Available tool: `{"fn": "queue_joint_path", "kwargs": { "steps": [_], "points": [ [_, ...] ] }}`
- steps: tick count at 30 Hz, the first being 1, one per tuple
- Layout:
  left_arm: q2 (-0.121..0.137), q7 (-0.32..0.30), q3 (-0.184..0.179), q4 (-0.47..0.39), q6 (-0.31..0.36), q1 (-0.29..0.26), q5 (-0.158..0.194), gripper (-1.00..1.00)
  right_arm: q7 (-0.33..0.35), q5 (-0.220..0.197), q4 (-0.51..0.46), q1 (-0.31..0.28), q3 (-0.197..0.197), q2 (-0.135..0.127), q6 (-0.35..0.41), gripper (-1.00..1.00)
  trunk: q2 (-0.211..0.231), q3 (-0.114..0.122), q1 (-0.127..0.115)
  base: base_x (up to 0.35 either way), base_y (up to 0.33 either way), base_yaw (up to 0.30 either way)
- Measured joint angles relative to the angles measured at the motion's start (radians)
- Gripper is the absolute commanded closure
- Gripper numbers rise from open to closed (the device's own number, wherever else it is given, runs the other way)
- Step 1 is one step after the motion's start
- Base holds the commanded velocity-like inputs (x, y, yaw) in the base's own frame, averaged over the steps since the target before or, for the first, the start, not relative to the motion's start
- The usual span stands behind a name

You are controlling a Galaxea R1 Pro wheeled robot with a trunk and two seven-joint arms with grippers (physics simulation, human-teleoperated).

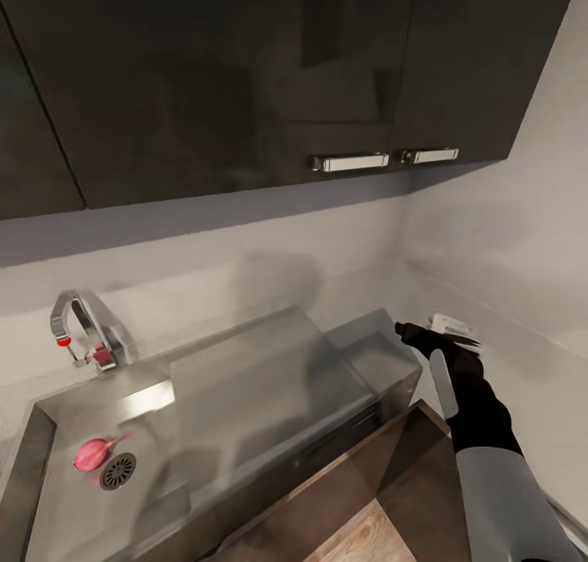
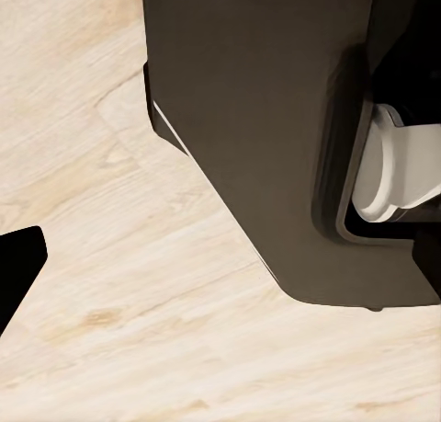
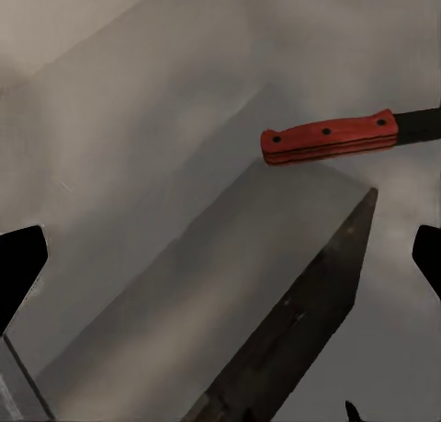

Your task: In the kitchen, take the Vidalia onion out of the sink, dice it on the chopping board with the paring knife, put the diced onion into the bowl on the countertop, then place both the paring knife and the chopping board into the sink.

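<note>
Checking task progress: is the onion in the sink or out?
In. The onion lies on the sink floor beside the drain, untouched; the right gripper is far off, near the wall.

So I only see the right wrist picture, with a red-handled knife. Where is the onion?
Observer: The onion lies in the sink, beside the drain.
Operator: Is water running?
Observer: None shows at the tap, which stands behind the sink.
Operator: Where does this arm reach?
Observer: The right arm stretches toward the wall corner, beyond the steel drainboard.
</note>
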Motion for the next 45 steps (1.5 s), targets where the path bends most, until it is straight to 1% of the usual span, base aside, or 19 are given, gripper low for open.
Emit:
{"fn": "queue_joint_path", "kwargs": {
  "steps": [2,5,8,9,11,12,13,15,20,22,23,24,27,29,33,36,37,40,45],
  "points": [
    [-0.001,0.000,0.000,0.000,0.000,0.000,0.000,-1.00,-0.009,0.000,0.000,-0.005,0.017,0.009,0.000,-1.00,0.000,0.000,0.000,0.000,0.000,0.000],
    [-0.002,-0.001,0.000,0.000,-0.001,0.000,0.000,-1.00,-0.054,-0.004,0.001,-0.023,0.024,0.023,0.000,-1.00,0.000,0.000,0.000,0.000,0.000,0.000],
    [-0.004,-0.001,-0.001,0.000,-0.001,0.000,0.000,-1.00,-0.184,-0.051,0.004,-0.064,0.027,0.032,-0.001,-1.00,0.000,0.000,0.000,0.000,0.000,0.000],
    [-0.004,-0.001,-0.001,0.000,-0.001,0.000,0.000,-1.00,-0.298,-0.132,0.005,-0.105,0.029,0.036,-0.002,-1.00,0.000,0.000,0.000,0.000,0.000,0.000],
    [-0.004,-0.001,-0.001,0.000,-0.001,0.000,0.000,-1.00,-0.356,-0.181,0.006,-0.136,0.029,0.037,-0.001,-1.00,0.000,0.000,0.000,0.000,0.000,0.000],
    [-0.005,-0.001,-0.001,0.000,-0.001,0.000,0.000,-1.00,-0.460,-0.261,0.016,-0.191,0.030,0.038,-0.001,-1.00,0.000,0.000,0.000,0.000,0.000,0.000],
    [-0.006,-0.002,-0.001,0.000,-0.001,0.000,0.000,-1.00,-0.516,-0.295,0.029,-0.224,0.030,0.038,-0.001,-1.00,0.000,0.000,0.000,0.000,0.000,0.000],
    [-0.009,-0.002,-0.001,0.000,-0.001,0.000,-0.001,-1.00,-0.618,-0.354,0.080,-0.289,0.030,0.038,-0.002,-1.00,0.000,0.000,0.000,0.000,0.000,0.000],
    [-0.010,-0.003,-0.001,0.000,-0.001,0.000,-0.001,-1.00,-0.730,-0.451,0.250,-0.414,0.016,0.036,-0.004,-1.00,0.000,0.000,0.000,0.000,0.000,0.000],
    [-0.011,-0.003,-0.001,0.000,-0.001,0.000,-0.001,-1.00,-0.767,-0.489,0.318,-0.456,-0.026,0.033,-0.005,-1.00,0.000,0.000,0.000,0.000,0.000,0.000],
    [-0.011,-0.003,-0.002,0.000,-0.001,0.000,-0.001,-1.00,-0.788,-0.516,0.351,-0.477,-0.063,0.033,-0.006,-1.00,0.000,0.000,0.000,0.000,0.000,0.000],
    [-0.013,-0.004,-0.002,0.000,-0.001,0.000,-0.001,-1.00,-0.814,-0.560,0.388,-0.503,-0.110,0.032,-0.008,-1.00,0.000,0.000,0.000,0.000,0.000,0.000],
    [-0.017,-0.004,-0.002,0.000,-0.001,0.000,-0.001,-1.00,-0.862,-0.629,0.437,-0.534,-0.153,0.031,-0.025,-1.00,0.000,0.000,0.000,0.000,0.000,0.000],
    [-0.022,-0.004,-0.002,0.001,-0.001,0.000,-0.001,-1.00,-0.934,-0.685,0.493,-0.546,-0.199,0.031,-0.105,-1.00,0.000,0.000,0.000,0.000,0.000,0.000],
    [-0.028,-0.004,-0.002,0.002,-0.001,0.000,-0.001,-1.00,-0.982,-0.753,0.547,-0.550,-0.257,0.029,-0.220,-1.00,0.000,0.000,0.000,0.000,0.000,0.000],
    [-0.030,-0.005,-0.002,0.003,-0.001,0.000,-0.001,-1.00,-0.991,-0.774,0.565,-0.551,-0.283,0.028,-0.262,-1.00,0.000,0.000,0.000,0.000,0.000,0.000],
    [-0.035,-0.005,-0.002,0.003,-0.001,0.000,-0.001,-1.00,-0.999,-0.785,0.577,-0.552,-0.314,0.027,-0.303,-1.00,0.000,0.000,0.000,0.000,0.000,0.000],
    [-0.043,-0.005,-0.002,0.003,-0.001,0.000,-0.001,-1.00,-1.029,-0.797,0.586,-0.552,-0.347,0.026,-0.358,-1.00,0.000,0.000,0.000,0.000,0.000,0.000],
    [-0.047,-0.006,-0.001,0.003,-0.001,0.000,-0.001,-1.00,-1.093,-0.804,0.589,-0.552,-0.363,0.026,-0.429,-1.00,0.000,0.000,0.000,0.000,0.000,0.000]
  ]
}}
